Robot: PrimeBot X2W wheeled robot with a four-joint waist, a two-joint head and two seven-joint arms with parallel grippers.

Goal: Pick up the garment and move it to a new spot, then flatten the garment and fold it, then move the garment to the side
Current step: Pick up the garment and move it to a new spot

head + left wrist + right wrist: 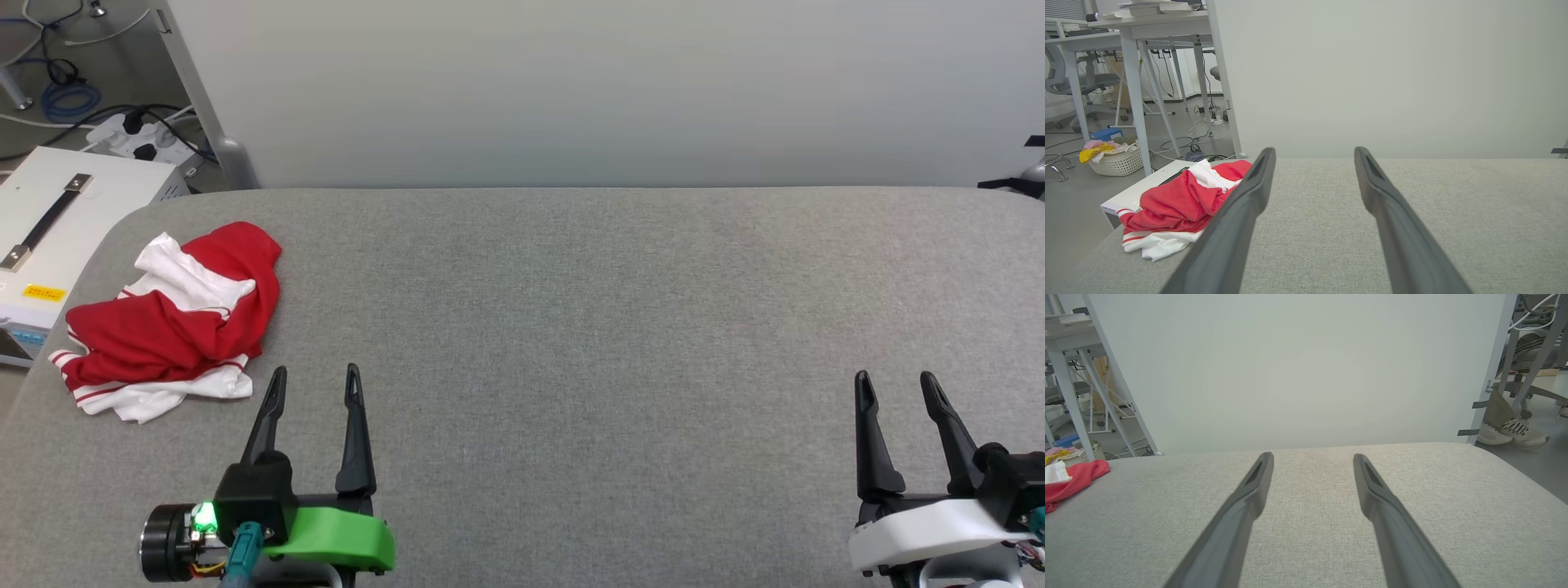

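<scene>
Right, nearest to me, my left gripper (317,371) hangs over the near edge of the grey bench (571,327), toward its left end, fingers spread wide with nothing between them. Over by the near right corner, my right gripper (896,376) is the same: jaws fully apart, nothing held. Just beyond my left gripper and further left lies the garment (171,327), a crumpled heap of red and white with striped trim. It is bunched up along the bench's left edge, nearer the far left corner, and apart from both grippers. Off that left edge sits a white case (49,220) with a black handle. Farther back, a pale partition (571,90) stands along the bench's far edge. Beyond the white case on the floor is a white basket (1118,163) of clothes.
</scene>
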